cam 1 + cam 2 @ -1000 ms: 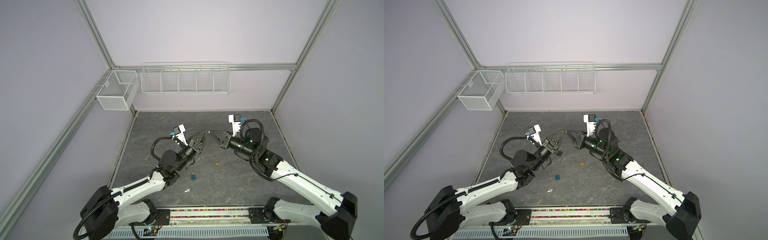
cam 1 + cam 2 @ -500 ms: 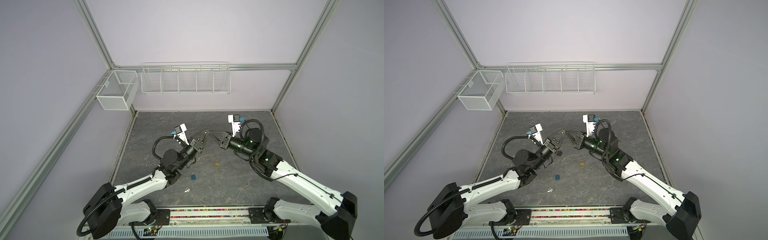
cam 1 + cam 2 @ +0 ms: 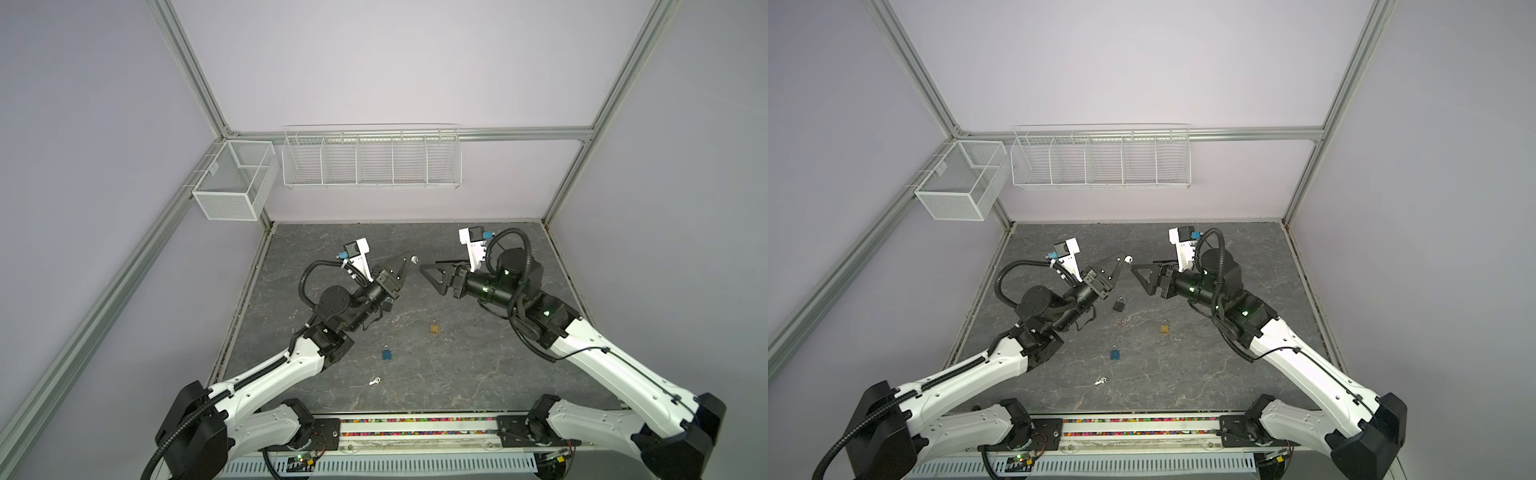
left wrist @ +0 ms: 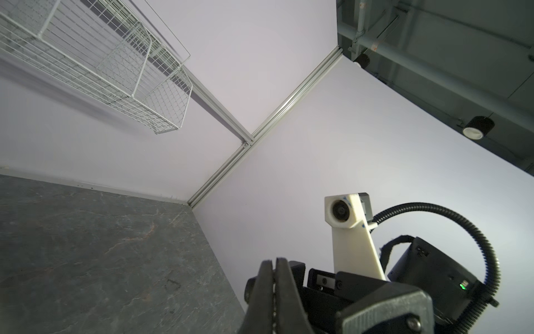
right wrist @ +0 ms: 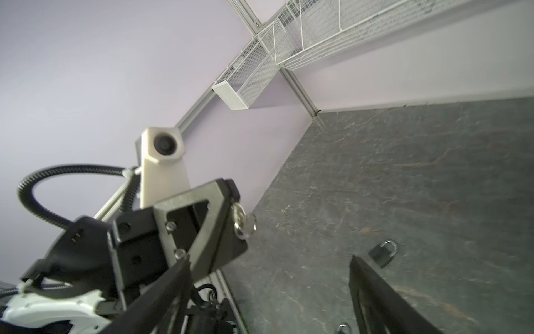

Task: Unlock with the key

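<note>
Small silver key on its ring (image 5: pixel 244 224) sticks out of the left hand (image 3: pixel 408 262), clamped on it above the grey stone-patterned bench (image 3: pixel 457 374). Its blade is too blurred to read. The right hand (image 5: pixel 268 258) stands wide apart.

In a top view the black padlock (image 3: pixel 388 306) is half hidden behind the left claw (image 3: pixel 409 261) and its arm. The key (image 5: pixel 245 224) at that claw's tip is blurred in the right wrist view, its blade unreadable. There a second padlock (image 5: pixel 343 328) is cut off by the picture's edge.
</note>
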You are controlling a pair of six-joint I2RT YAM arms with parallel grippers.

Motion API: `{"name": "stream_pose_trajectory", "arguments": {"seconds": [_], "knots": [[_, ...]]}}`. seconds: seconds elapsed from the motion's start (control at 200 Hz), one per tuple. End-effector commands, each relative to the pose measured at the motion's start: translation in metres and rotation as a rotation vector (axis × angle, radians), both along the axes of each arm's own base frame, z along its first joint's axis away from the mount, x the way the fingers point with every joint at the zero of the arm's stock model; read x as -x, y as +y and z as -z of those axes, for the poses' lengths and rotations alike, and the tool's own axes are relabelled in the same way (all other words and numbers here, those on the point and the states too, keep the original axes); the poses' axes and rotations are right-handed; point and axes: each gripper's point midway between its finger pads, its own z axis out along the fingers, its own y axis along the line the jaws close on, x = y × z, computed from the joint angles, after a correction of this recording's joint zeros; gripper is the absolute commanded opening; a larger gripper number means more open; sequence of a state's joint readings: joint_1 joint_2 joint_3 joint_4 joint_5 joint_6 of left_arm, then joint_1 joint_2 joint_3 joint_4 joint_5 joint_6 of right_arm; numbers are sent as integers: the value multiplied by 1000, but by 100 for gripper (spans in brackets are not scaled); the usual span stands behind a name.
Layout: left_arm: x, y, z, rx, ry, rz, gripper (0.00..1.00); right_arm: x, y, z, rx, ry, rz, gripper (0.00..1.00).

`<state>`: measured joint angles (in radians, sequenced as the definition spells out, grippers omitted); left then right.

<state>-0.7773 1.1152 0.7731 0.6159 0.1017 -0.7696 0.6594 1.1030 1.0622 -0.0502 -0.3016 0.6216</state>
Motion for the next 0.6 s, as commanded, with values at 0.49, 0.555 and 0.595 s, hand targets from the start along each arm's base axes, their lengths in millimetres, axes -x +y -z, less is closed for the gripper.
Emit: {"name": "stream_pose_trajectory", "arguments": {"seconds": [0.49, 0.555, 0.595], "knots": [[28, -47, 11, -369, -123, 355, 0, 25, 0, 14, -68, -65, -379, 70], [27, -48, 9, -358, -126, 355, 0, 25, 0, 15, -54, -77, -386, 62], [29, -49, 7, -353, -133, 367, 0, 27, 0, 15, -47, -87, -396, 54]]}}
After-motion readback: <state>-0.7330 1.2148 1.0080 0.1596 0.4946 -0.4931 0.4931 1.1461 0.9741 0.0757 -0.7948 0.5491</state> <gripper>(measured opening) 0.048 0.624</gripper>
